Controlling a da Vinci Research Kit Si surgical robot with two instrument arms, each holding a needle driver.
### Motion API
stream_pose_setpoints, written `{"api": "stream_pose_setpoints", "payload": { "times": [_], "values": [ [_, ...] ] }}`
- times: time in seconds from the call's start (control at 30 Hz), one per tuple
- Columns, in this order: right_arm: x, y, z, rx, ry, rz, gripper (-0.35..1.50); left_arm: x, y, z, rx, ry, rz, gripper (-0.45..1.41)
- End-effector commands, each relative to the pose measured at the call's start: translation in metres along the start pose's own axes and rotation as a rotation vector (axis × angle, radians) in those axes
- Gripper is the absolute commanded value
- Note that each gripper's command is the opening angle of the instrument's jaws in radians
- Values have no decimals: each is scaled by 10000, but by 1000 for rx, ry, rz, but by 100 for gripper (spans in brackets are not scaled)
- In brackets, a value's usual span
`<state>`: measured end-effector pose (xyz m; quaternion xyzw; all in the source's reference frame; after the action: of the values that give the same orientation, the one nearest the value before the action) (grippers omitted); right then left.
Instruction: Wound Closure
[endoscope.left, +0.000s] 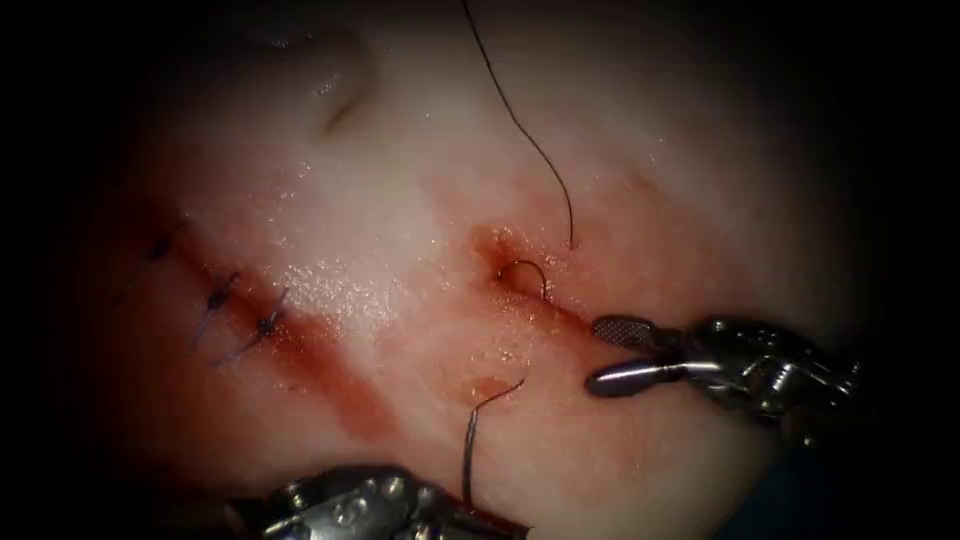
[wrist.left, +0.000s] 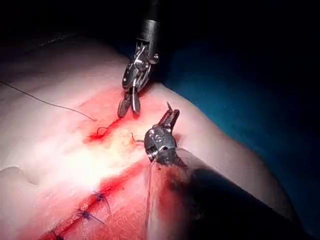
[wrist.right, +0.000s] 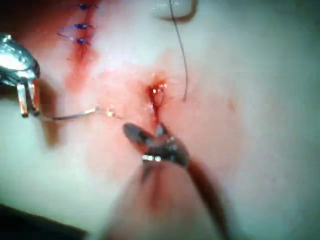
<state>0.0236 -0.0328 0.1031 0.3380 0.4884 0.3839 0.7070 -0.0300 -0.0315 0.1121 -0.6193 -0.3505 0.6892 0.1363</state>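
Both tools first: left tool (endoscope.left: 440, 505) grips the needle (endoscope.left: 468, 450) at its near end, tip (endoscope.left: 520, 383) lying left of the cut (endoscope.left: 530, 290); right tool (endoscope.left: 625, 355) gapes empty, nearer the thread (endoscope.left: 535, 145).

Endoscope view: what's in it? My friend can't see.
The left tool holds one end of the needle, left of the cut in the tissue; whether its other end is in the tissue is unclear. The right tool's jaws are open and empty beside the cut. Thread enters right of it.
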Motion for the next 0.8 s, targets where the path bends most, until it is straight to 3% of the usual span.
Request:
{"api": "stream_pose_setpoints", "payload": {
  "times": [0.03, 0.13, 0.47, 0.8],
  "values": [
    [-4, 1, 11, 2, 0, -1, 108, -3, -2, 4, -3, -2, 20, -45],
    [-6, 1, 13, 1, 0, -3, 108, 21, -6, -10, 43, -31, 129, -45],
    [-6, 0, 14, 0, -3, -3, 108, 88, -33, -39, 127, -128, 316, -45],
    [-7, -1, 13, 3, -5, -4, 108, 115, -52, -35, 154, -133, 361, -45]
  ]
}}
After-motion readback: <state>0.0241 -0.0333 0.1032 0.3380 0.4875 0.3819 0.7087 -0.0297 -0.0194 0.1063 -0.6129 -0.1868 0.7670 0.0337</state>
